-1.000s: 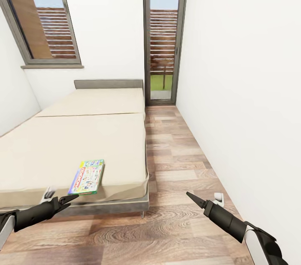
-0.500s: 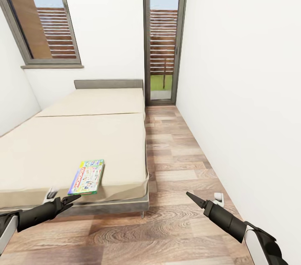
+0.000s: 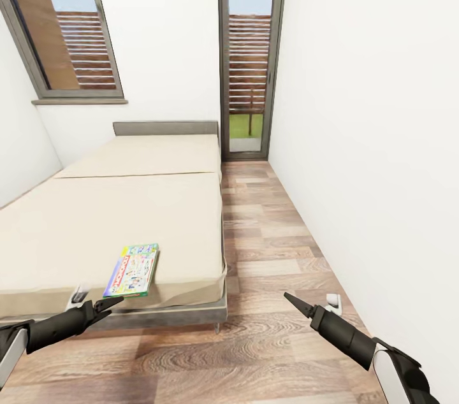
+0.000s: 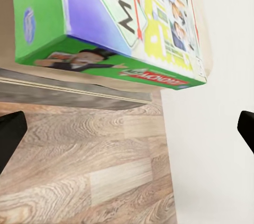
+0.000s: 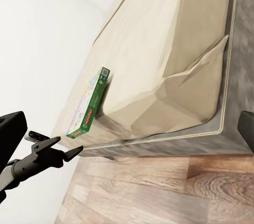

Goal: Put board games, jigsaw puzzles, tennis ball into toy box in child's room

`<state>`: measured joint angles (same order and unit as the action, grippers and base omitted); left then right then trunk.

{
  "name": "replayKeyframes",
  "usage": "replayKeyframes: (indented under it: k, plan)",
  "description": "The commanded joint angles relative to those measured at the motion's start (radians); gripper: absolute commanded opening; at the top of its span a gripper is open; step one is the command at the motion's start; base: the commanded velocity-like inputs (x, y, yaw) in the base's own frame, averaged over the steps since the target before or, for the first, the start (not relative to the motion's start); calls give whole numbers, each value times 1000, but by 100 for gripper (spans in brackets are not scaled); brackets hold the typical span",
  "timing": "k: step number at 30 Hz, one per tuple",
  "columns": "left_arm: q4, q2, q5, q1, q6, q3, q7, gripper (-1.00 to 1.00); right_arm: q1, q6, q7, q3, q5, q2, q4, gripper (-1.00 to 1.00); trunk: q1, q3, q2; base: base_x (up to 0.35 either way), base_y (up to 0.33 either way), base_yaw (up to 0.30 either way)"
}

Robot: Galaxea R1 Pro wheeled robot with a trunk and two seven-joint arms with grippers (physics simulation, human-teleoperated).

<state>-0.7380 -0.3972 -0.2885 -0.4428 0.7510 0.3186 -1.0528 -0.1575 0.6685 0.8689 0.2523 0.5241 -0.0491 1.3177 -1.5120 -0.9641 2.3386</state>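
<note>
Only one board game [image 3: 132, 269], a flat green-edged box with a colourful lid, lies on the bed [image 3: 95, 219]; left gripper [image 3: 107, 306] and right gripper [image 3: 294, 303] both spread, empty.

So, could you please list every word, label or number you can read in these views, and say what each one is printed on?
"MONOPOLY", partly legible, white on a red strip on the side edge of the board game lying on the bed.
Large black letters on the lid, seemingly "My" or similar: cut off and tilted, not surely readable.
The lid's other print, in the head view and right wrist view: too small and blurred to read.
</note>
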Motion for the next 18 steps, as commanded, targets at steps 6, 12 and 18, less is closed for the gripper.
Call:
replayKeyframes:
  k: [6,12,18]
  plan:
    - [0,0,-4,0,7,0,-1,100,-1,6,1,1,5,0,0,100,0,-1,0,0,0,0]
    - [0,0,-4,0,6,0,-1,100,-1,6,1,1,5,0,0,100,0,-1,0,42,23,0]
    - [0,0,-3,0,5,0,-1,100,-1,6,2,1,5,0,1,100,0,-1,0,86,58,0]
